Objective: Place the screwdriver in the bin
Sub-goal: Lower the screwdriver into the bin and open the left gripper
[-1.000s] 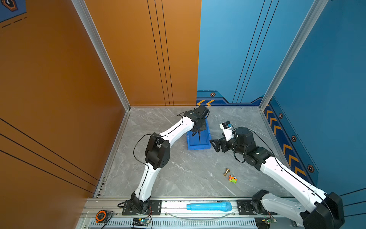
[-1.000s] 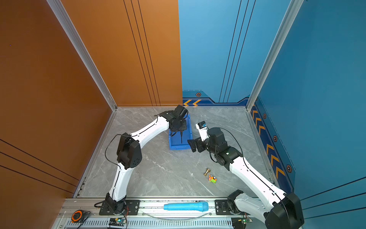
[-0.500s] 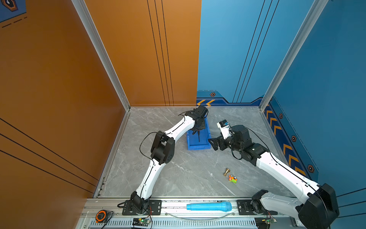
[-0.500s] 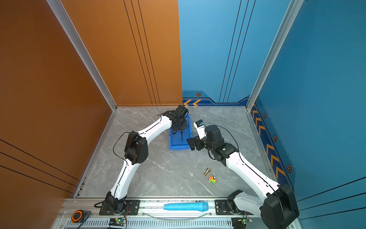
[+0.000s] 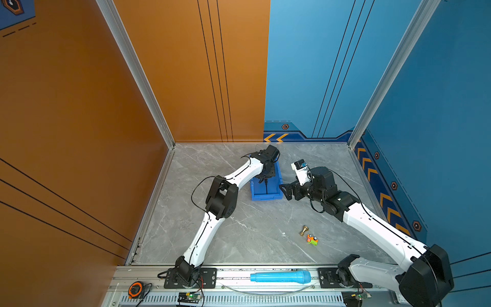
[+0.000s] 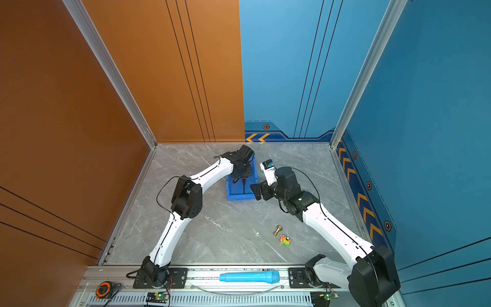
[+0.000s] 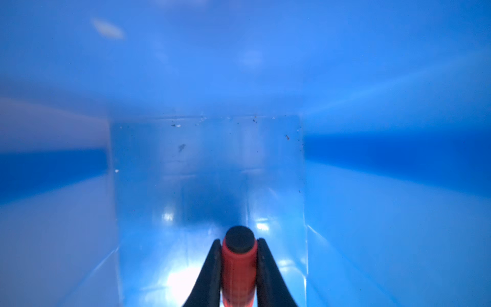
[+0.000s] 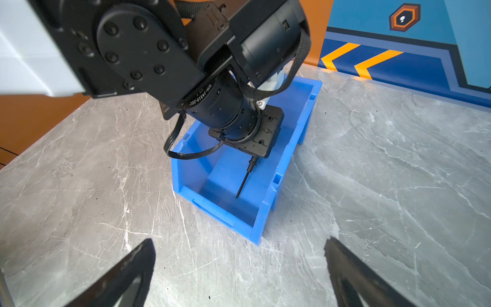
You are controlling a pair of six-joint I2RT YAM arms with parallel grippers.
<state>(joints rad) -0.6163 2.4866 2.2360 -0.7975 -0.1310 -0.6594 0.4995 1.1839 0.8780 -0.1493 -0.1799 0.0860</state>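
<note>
The blue bin [image 5: 266, 197] [image 6: 240, 198] stands on the grey marble floor toward the back. My left gripper [image 5: 267, 176] [image 7: 239, 240] reaches down inside it, shut on the screwdriver's red handle [image 7: 239, 265]. The bin's blue walls [image 7: 398, 239] fill the left wrist view. From under the left gripper [image 8: 261, 135] the thin black shaft [image 8: 243, 183] [image 5: 266, 187] points down at the bin's bottom. My right gripper [image 5: 285, 190] [image 8: 239, 240] hovers open and empty just right of the bin [image 8: 228, 220], near its front corner.
A small brass piece [image 5: 304, 230] and an orange-green toy [image 5: 312, 239] lie on the floor at the front right. A light-blue cylinder [image 5: 280, 276] and an orange tape measure [image 5: 136, 289] rest on the front rail. Orange and blue walls enclose the floor.
My left arm's elbow has swung a little to the right while its gripper stays in the bin with the screwdriver. The right arm has drawn slightly back and up beside the bin.
</note>
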